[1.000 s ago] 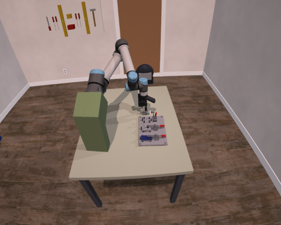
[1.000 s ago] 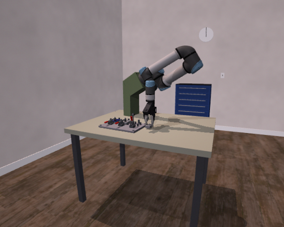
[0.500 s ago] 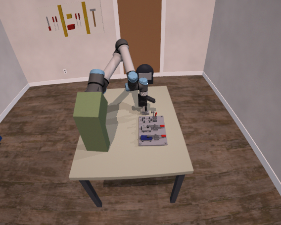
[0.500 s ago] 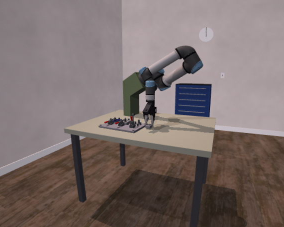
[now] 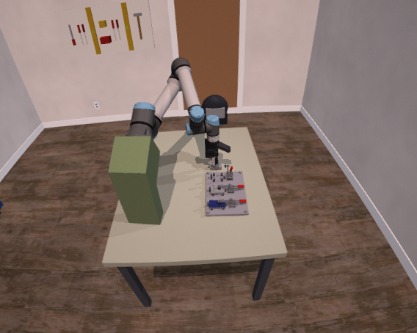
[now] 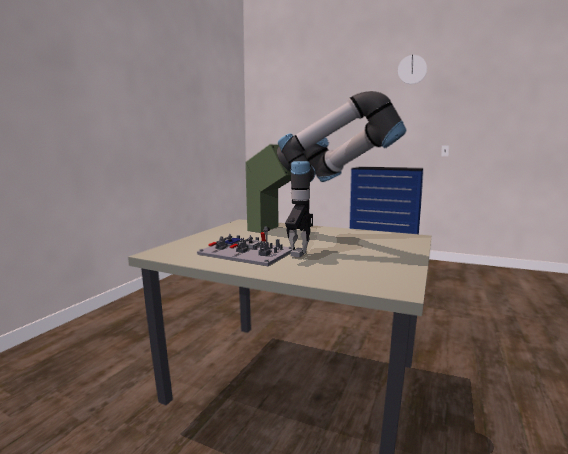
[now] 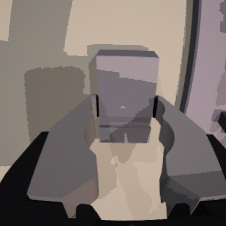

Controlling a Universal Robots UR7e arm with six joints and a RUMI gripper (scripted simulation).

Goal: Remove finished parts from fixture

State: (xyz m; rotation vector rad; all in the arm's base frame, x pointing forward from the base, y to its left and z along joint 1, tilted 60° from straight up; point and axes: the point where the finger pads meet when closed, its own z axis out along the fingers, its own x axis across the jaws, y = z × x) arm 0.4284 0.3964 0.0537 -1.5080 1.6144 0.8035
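Note:
My gripper (image 5: 215, 163) is shut on a grey finished part (image 7: 126, 95) and holds it at the table top, just behind the back edge of the grey fixture plate (image 5: 226, 193). In the exterior view the part (image 6: 297, 253) is at the table surface beside the plate (image 6: 245, 253); I cannot tell whether it touches. On the plate, a second grey part (image 5: 217, 189) sits in the middle station and the blue blank (image 5: 217, 204) in the front station, both with red-handled clamps lying flat. The back station is empty and its red clamp handle (image 5: 230, 169) stands up.
A tall green box (image 5: 137, 180) stands on the left of the table, close to the arm's base. A dark helmet-like object (image 5: 215, 108) sits behind the table's far edge. A blue drawer cabinet (image 6: 386, 200) stands by the wall.

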